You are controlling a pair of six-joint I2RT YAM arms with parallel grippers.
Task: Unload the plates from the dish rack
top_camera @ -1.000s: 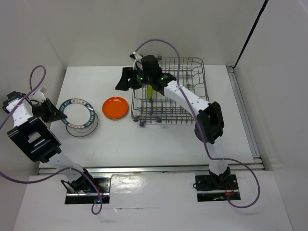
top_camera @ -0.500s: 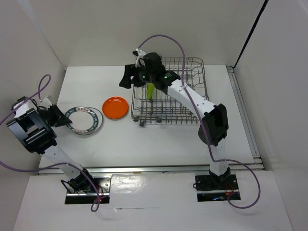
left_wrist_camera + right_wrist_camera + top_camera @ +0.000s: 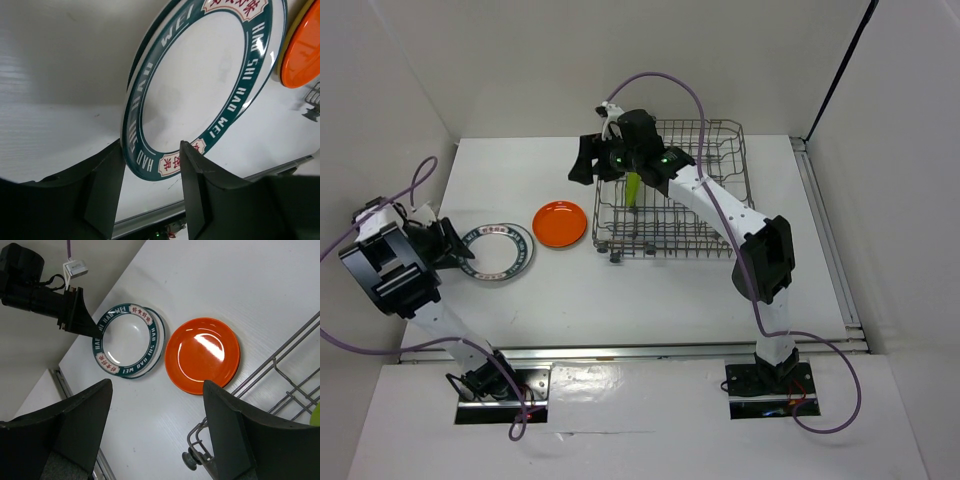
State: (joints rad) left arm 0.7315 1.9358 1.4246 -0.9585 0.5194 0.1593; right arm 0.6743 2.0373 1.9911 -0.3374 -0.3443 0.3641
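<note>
A: Now that the lettered plate (image 3: 497,250) lies on the bench (image 3: 650,290), what's changed from a second ago?

B: It was up and tilted then, further left. Now it's down, just left of the orange plate (image 3: 560,222). The left arm is still folded, and the left claw (image 3: 460,250) is lower. The right arm's elbow shifted right a bit, with no move in the last half second. The orange plate and green plate (image 3: 633,187) are in the same spots.

A: Looks, shapes?

B: Lettered plate: round, glossy white, dark teal ring with white letters and red-on-cream panels. Orange one: round, shiny, shallow. Green one: lime, upright on edge in the dish rack (image 3: 705,190), toward its left end. Rack: grey wire, rectangular, with a small wheel (image 3: 189,457) at a corner.

A: Arm poses, claws?

B: Left arm is folded at the bench's left edge, claw pointing right at the lettered plate's rim. Its fingers (image 3: 105,190) are spread, with the rim showing in the gap, not pinched. Right arm is stretched over the rack. The right claw (image 3: 588,162) hangs beyond its far-left corner, fingers wide apart, nothing between them.
</note>
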